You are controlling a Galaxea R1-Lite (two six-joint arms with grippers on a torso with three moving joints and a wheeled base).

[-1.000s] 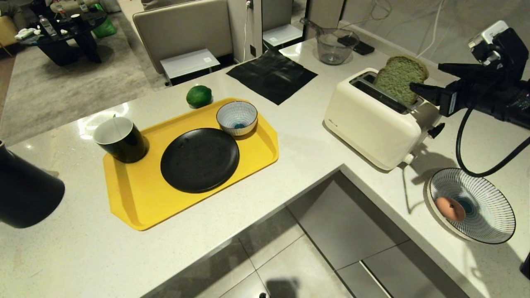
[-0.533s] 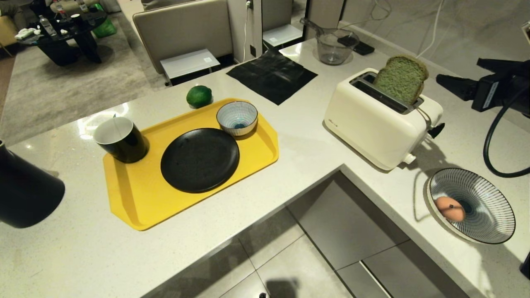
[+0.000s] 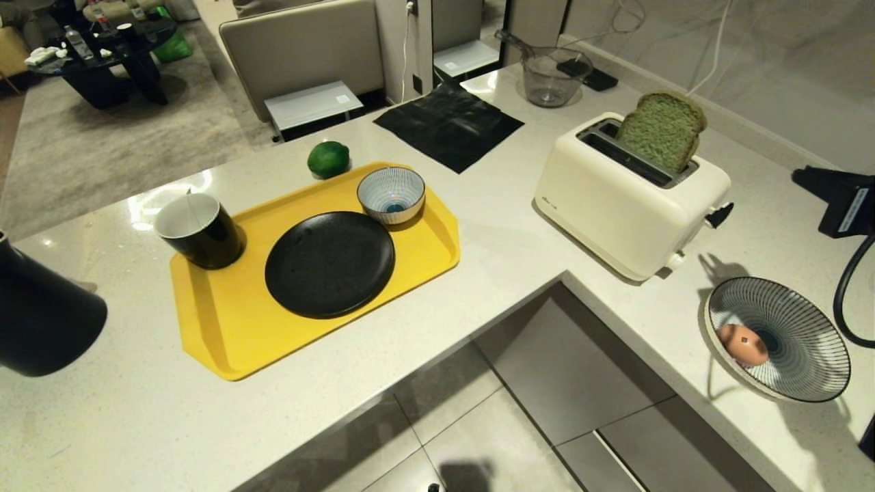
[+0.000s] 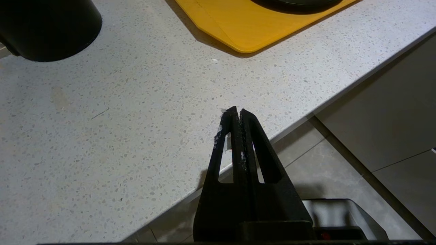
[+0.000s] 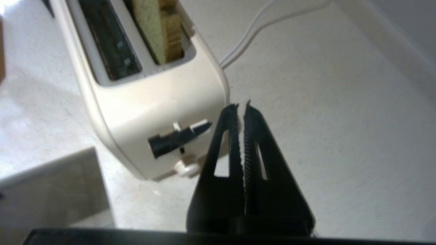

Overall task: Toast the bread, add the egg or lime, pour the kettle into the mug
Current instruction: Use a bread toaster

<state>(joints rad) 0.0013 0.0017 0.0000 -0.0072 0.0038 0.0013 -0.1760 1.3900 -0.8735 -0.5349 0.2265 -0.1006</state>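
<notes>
The green bread (image 3: 662,130) stands upright in the back slot of the cream toaster (image 3: 622,205), its top half sticking out; the right wrist view shows the bread (image 5: 153,30) from above. My right gripper (image 5: 241,103) is shut and empty, hanging to the right of the toaster, apart from its black lever (image 5: 178,137). In the head view the right gripper (image 3: 798,175) shows at the right edge. The pink egg (image 3: 742,344) lies in a wide striped bowl (image 3: 813,379). The lime (image 3: 328,158), mug (image 3: 198,229) and kettle (image 3: 41,314) stand at the left. My left gripper (image 4: 236,110) is shut, parked over the counter's front edge.
A yellow tray (image 3: 225,321) carries a black plate (image 3: 329,263) and a small striped bowl (image 3: 391,195). Behind lie a black cloth (image 3: 448,123) and a glass jug (image 3: 550,75). The counter turns a corner, with floor below in the middle.
My right gripper has left the bread's edge, drawn back to the right and lower, and shut. The bread stays in the toaster slot. The left arm has not moved.
</notes>
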